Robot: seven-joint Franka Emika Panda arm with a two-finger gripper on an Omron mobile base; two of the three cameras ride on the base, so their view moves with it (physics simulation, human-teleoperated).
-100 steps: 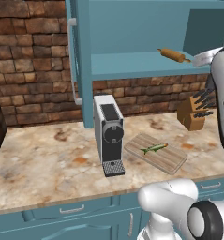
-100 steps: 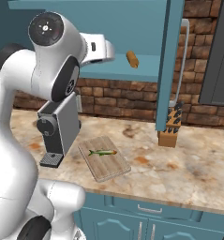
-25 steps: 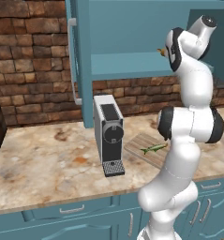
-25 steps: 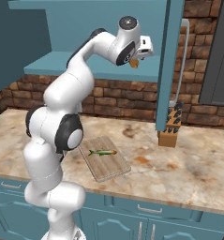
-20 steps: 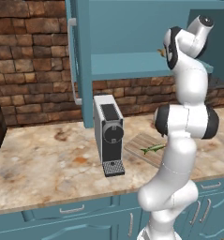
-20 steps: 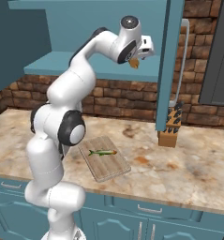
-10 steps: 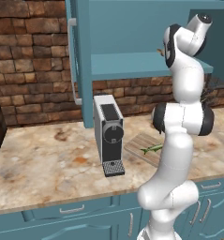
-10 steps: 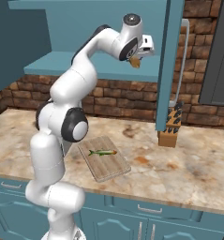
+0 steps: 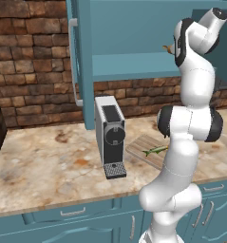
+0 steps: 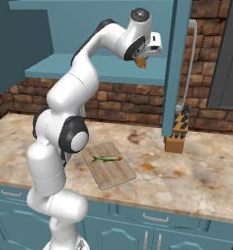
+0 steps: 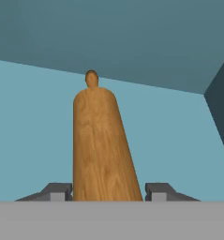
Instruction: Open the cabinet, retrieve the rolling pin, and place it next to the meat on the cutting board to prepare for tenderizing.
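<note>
Since a second earlier the gripper (image 11: 108, 191) had closed its fingers halfway onto the rolling pin (image 11: 101, 145) lying on the open cabinet's (image 10: 88, 66) shelf, where a grip so near one end might let it tilt and slip during lifting.

- Illumination: even, bright, diffuse; source direction not discernible.
- Shadows: soft, faint.
- Glare: none visible.
- Focus: uniform; rendered edges slightly soft, no distortion.
</note>
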